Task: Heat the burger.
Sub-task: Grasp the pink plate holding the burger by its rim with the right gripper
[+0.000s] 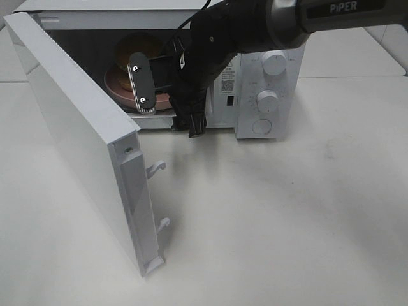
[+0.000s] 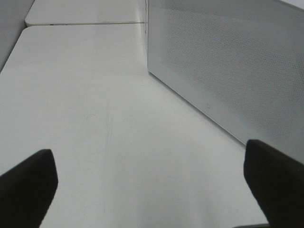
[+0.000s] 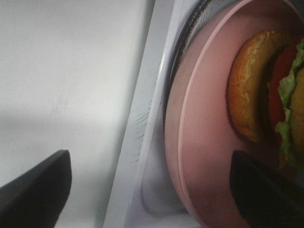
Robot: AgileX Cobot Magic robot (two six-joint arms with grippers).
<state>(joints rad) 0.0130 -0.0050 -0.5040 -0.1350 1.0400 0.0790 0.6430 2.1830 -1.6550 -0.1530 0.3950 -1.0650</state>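
Open microwave door (image 1: 76, 134) in front, burger (image 1: 137, 51) on pink plate (image 3: 209, 156) inside microwave (image 1: 268, 121), right gripper (image 1: 169, 105) spread wide at its mouth, left gripper (image 2: 152, 190) spread, empty.

One microwave (image 1: 268, 95), white, with one door (image 1: 76, 134) swung open. On the control panel, two round knobs (image 1: 274, 62) stacked one above the other, plus one round button (image 1: 262, 126) beneath them. Two hook latches (image 1: 157, 167) on the door's edge. Inside the cavity, one pink plate (image 3: 199, 142) carrying one burger (image 3: 266, 90): two bun halves, one red layer, one frill of green lettuce. One dark arm reaching to the oven's mouth in the high view. Two dark fingertips (image 2: 28, 185) in the left wrist view, two more (image 3: 35, 190) in the right wrist view. One white table (image 1: 287, 217).
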